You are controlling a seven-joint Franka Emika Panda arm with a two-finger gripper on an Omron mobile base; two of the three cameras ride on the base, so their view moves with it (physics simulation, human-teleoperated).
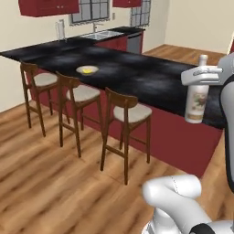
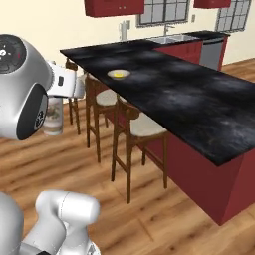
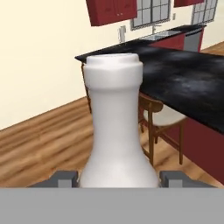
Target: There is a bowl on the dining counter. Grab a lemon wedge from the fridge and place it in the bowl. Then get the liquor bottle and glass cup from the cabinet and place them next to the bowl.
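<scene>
My gripper [image 1: 202,76] is shut on the neck of the liquor bottle [image 1: 197,101], a pale bottle with a label that hangs upright over the floor in front of the dining counter [image 1: 151,80]. In the hand view the liquor bottle [image 3: 116,131] stands between my fingertips [image 3: 64,178]. From the right base camera, the liquor bottle [image 2: 53,117] is partly hidden behind my arm. Far along the counter sits the bowl [image 1: 87,70] with the yellow lemon wedge [image 1: 87,71] inside; the bowl [image 2: 118,74] is well away from the bottle. The glass cup and the fridge are out of view.
Three wooden stools [image 1: 129,114] stand along the counter's near side on a wood floor. A sink [image 1: 101,34] and red base units line the back wall under windows. Red wall cabinets [image 1: 48,7] hang above. Open floor lies to the left.
</scene>
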